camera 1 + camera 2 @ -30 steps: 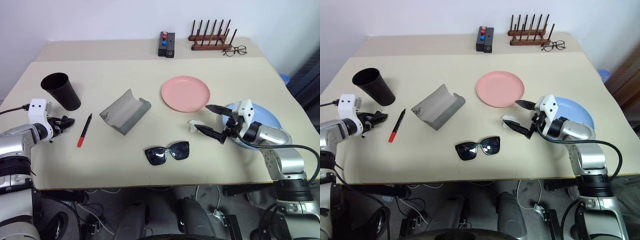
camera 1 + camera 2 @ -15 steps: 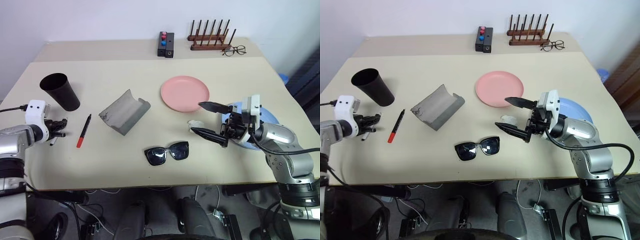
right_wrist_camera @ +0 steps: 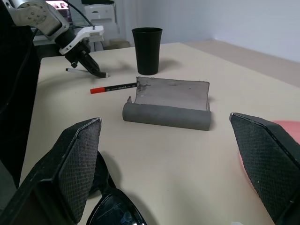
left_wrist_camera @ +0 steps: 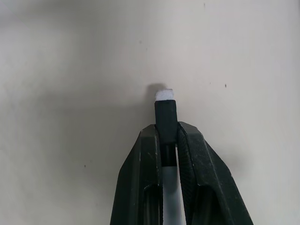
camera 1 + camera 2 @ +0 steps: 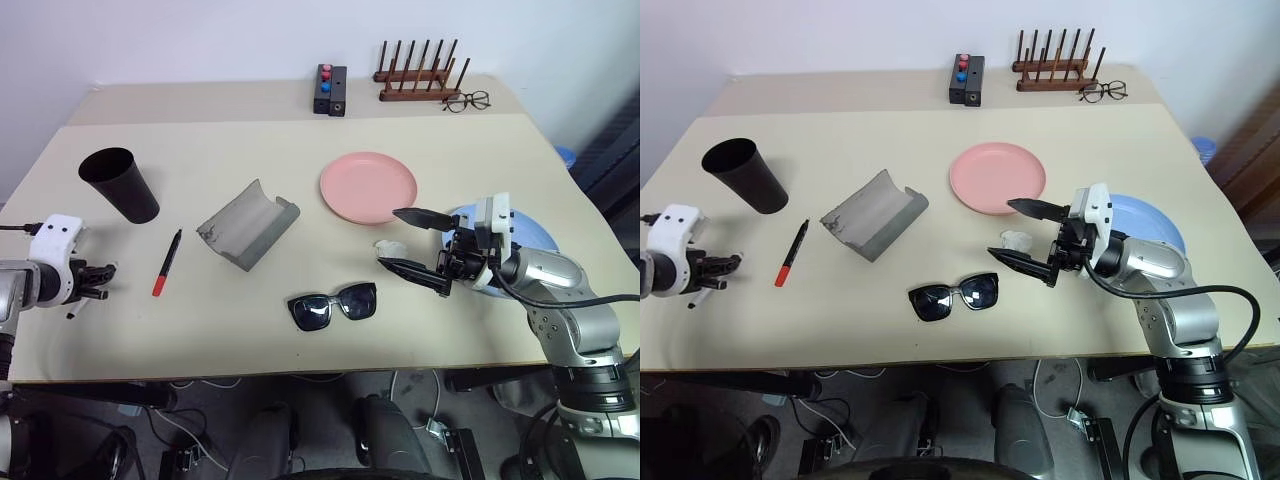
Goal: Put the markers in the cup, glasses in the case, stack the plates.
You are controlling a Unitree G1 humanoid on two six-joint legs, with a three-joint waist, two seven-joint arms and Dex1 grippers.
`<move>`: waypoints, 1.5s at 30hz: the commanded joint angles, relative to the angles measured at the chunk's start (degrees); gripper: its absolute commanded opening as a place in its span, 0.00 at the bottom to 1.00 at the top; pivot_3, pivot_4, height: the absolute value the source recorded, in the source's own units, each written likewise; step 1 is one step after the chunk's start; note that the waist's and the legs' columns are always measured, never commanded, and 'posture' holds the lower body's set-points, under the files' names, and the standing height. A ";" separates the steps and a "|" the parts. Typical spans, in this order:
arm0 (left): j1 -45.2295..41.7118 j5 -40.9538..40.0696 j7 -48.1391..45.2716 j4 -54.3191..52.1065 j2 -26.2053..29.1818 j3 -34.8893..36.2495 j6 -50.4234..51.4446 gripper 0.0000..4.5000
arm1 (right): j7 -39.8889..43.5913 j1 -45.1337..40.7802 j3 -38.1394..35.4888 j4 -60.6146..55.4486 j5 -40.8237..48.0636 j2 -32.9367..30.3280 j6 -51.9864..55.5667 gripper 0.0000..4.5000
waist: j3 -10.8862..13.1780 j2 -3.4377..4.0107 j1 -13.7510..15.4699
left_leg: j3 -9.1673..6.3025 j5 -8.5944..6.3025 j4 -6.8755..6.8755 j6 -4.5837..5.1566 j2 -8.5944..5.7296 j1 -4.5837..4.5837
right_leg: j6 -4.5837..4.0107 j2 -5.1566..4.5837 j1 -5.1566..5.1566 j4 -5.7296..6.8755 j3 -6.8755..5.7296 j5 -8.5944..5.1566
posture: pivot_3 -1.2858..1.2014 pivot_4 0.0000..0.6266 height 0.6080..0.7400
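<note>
— Left gripper (image 5: pixel 98 280): pinched shut on a slim marker (image 4: pixel 165 110), low over the table (image 5: pixel 300 330), near the table's left edge, well left of the case (image 5: pixel 249 222). Right gripper (image 5: pixel 410 243): jaws spread wide, holding nothing, pointing level toward the case from beside the blue plate (image 5: pixel 530 232).

— And from the wrists?

— Left wrist view: black barrel with a pale tip poking out between the fingers (image 4: pixel 140 178). Right wrist view: cup (image 3: pixel 146 50) standing behind the open case, red-ended marker (image 3: pixel 113 87) lying between.

— Around the case otherwise?

— Cup upright to its left, red-ended marker just left, pink plate (image 5: pixel 368 187) to its right, sunglasses (image 5: pixel 334 304) in front and right, near the right gripper. Small white scrap (image 5: pixel 388 247) between the spread fingers. Wire spectacles (image 5: pixel 469 100), wooden rack (image 5: pixel 420 72) and button box (image 5: pixel 333 89) far behind.
</note>
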 commanded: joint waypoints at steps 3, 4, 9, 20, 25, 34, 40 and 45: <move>3.73 0.13 -1.28 0.18 0.33 -1.24 1.81 0.42 | 0.26 -0.54 -0.40 -0.42 -0.31 -0.11 -1.19 1.00 | -0.05 0.13 0.20 | 0.05 0.00 -0.04 0.00 0.00 0.05 | 0.00 0.00 0.01 -0.01 0.06 0.00 | 0.52 0.24 1.00; 3.86 0.16 -1.36 0.10 0.39 -1.22 1.74 0.53 | 0.32 -0.38 -0.50 -0.40 -0.35 -0.21 -1.21 1.00 | -0.07 0.16 0.27 | 0.05 0.00 -0.04 0.01 0.00 0.07 | 0.00 -0.01 0.04 -0.01 0.06 0.00 | 0.52 0.24 1.00; 2.35 -0.38 -2.27 0.23 1.14 -0.91 3.49 0.85 | 0.28 -0.21 -0.69 -0.40 -0.59 -0.21 -1.17 1.00 | -0.08 0.18 0.48 | 0.06 -0.01 -0.04 0.03 -0.02 0.13 | 0.00 0.00 0.10 -0.02 0.06 0.00 | 0.52 0.24 1.00; -13.66 4.06 -10.61 9.99 3.77 -12.28 1.29 0.85 | 2.17 -0.79 0.96 -2.54 1.05 0.21 -0.05 1.00 | 0.00 0.03 0.44 | 0.04 -0.02 0.01 0.04 -0.05 0.07 | 0.00 0.07 0.10 -0.01 -0.01 0.00 | 0.52 0.24 1.00; -13.31 4.89 -13.32 9.55 4.54 -15.32 2.25 0.85 | 3.65 0.45 0.58 -6.06 2.92 -0.49 0.12 1.00 | 0.01 0.03 -0.03 | 0.07 -0.03 -0.01 0.05 -0.02 0.04 | 0.01 0.12 0.04 -0.01 0.00 -0.01 | 0.52 0.24 1.00; -15.47 6.86 -15.32 11.57 6.02 -16.96 1.18 0.85 | 3.54 1.69 0.44 -7.94 3.50 -0.42 -0.11 1.00 | 0.01 0.02 0.33 | 0.06 -0.03 0.03 0.06 -0.03 0.04 | 0.01 0.12 0.07 -0.01 0.00 -0.01 | 0.52 0.24 1.00; -18.33 8.71 -15.47 17.12 4.33 -17.84 -1.78 0.85 | 3.99 2.70 0.52 -8.75 3.84 -0.69 -0.77 1.00 | 0.04 -0.04 0.34 | 0.06 -0.03 0.03 0.06 -0.02 0.04 | 0.01 0.14 0.07 0.00 -0.01 -0.01 | 0.52 0.24 1.00; -17.98 9.71 -16.31 18.23 2.88 -18.66 -2.49 0.44 | 3.93 2.67 0.25 -8.80 3.46 -0.82 -0.92 1.00 | 0.04 -0.04 0.34 | 0.06 -0.03 0.05 0.06 -0.03 0.05 | 0.01 0.14 0.08 0.01 -0.01 -0.01 | 0.52 0.24 1.00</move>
